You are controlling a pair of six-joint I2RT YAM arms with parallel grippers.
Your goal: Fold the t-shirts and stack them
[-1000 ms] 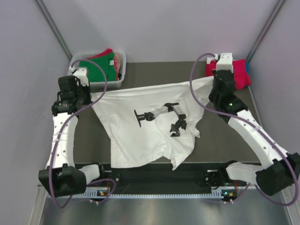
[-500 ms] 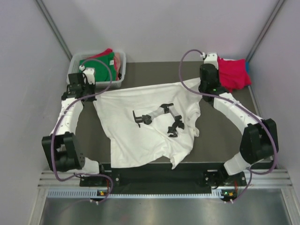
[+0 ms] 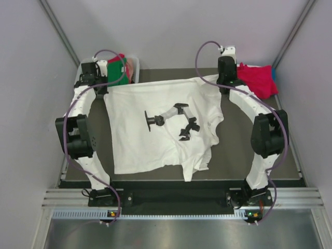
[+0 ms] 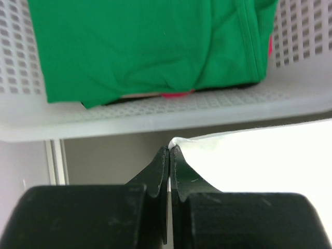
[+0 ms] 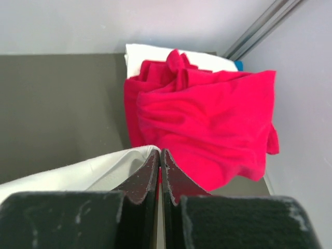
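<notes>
White short-sleeved cloth t-shirt [image 3: 155, 129] lies spread at the centre of the dark table [image 3: 238, 155], its body reaching toward the bottom of the frame. Its top edge runs left to right between two grippers. The left gripper [image 4: 169, 150] is clamped on the upper-left corner beside the white slatted plastic basket [image 4: 155, 111]. The right gripper [image 5: 159, 153] is clamped on the upper-right corner. One bright green shirt [image 4: 145, 46] sits in the basket, and one crimson shirt heap [image 5: 207, 129] lies at upper right.

On the dark table [image 3: 166, 75] lie a spread white t-shirt [image 3: 136, 148], a crimson t-shirt [image 3: 257, 79] and a basket [image 4: 155, 111].
</notes>
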